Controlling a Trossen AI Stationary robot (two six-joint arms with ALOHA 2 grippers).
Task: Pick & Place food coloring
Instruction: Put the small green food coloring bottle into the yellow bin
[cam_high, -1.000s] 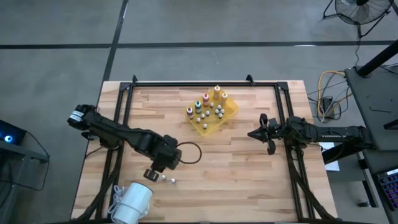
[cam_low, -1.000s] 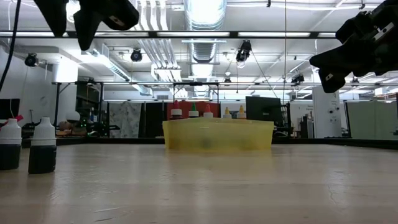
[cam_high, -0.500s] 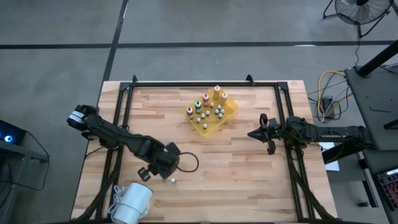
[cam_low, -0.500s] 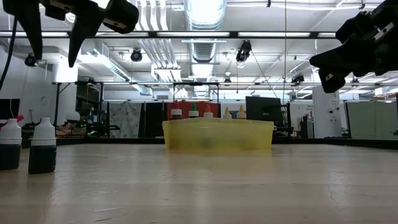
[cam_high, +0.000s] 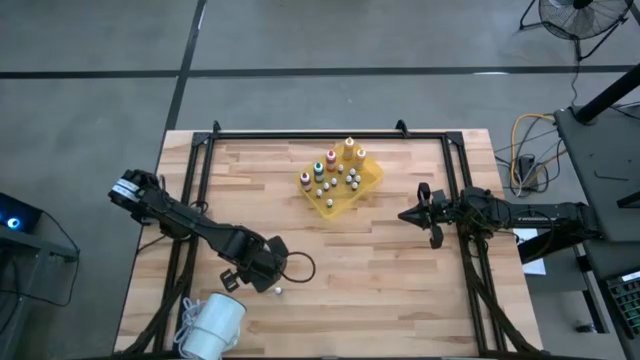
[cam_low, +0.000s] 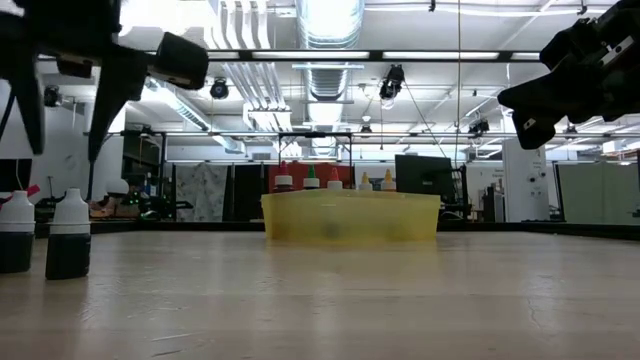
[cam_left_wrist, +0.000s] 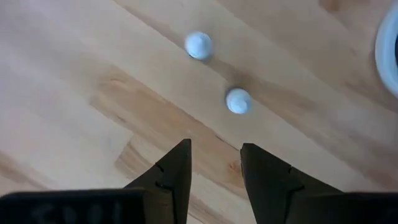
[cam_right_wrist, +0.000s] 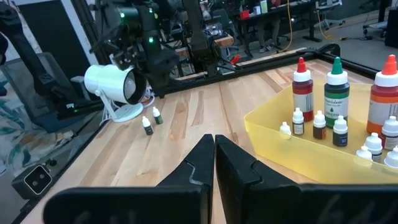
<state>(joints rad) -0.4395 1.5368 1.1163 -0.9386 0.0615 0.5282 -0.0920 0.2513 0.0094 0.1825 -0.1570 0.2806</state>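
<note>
Food coloring bottles with red (cam_right_wrist: 302, 84), green (cam_right_wrist: 336, 87) and orange (cam_right_wrist: 384, 87) pointed caps stand upright in the yellow tray (cam_high: 366, 181), among smaller white-capped ones. Two tiny dark bottles with white caps (cam_low: 68, 235) (cam_low: 15, 233) stand upright on the table near its front left. My left gripper (cam_left_wrist: 214, 152) hangs open above and just beside them, pointing down; their caps (cam_left_wrist: 238, 101) (cam_left_wrist: 199, 45) lie ahead of the fingertips. My right gripper (cam_right_wrist: 214, 149) is shut and empty, held level at the table's right side.
A white lamp-like object (cam_high: 212, 325) lies at the near left corner, close to the two tiny bottles. A black frame (cam_high: 300, 134) runs along the table's far edge and sides. Bare wood lies between the tray and the near edge.
My left gripper has come down toward the two tiny bottles and drifted a little toward the table's near edge, rolling about its own axis so that the fingers now stand differently. Its gap looks unchanged. The bottles have stayed put.
</note>
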